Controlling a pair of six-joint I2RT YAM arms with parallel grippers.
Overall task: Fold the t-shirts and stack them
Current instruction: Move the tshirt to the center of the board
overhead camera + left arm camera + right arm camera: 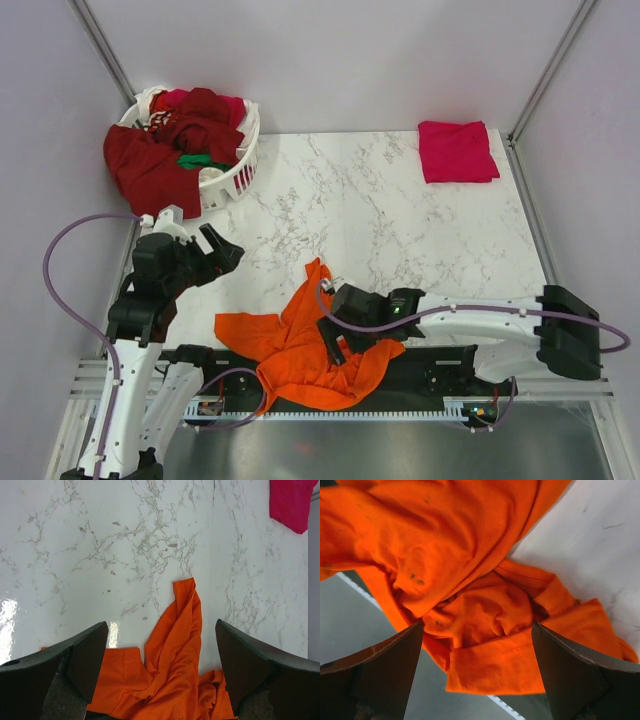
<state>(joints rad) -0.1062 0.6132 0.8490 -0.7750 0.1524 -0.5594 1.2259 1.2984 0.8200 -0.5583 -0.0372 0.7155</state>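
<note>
A bright orange t-shirt point(300, 345) lies crumpled at the table's near edge, part of it hanging over the edge. My right gripper point(345, 345) is open just above its bunched right part, with a folded hem point(495, 670) between the jaws and nothing gripped. My left gripper point(225, 250) is open and empty, raised to the left of the shirt; its view looks down on the shirt's long tip point(182, 610). A folded magenta-pink t-shirt point(457, 151) lies at the back right and also shows in the left wrist view point(290, 502).
A white slotted basket point(235, 175) stands at the back left, holding crimson shirts point(200, 120) and a green one point(200, 160). A dark red shirt point(145, 165) hangs over its left side. A perforated metal rail point(400, 410) runs along the near edge.
</note>
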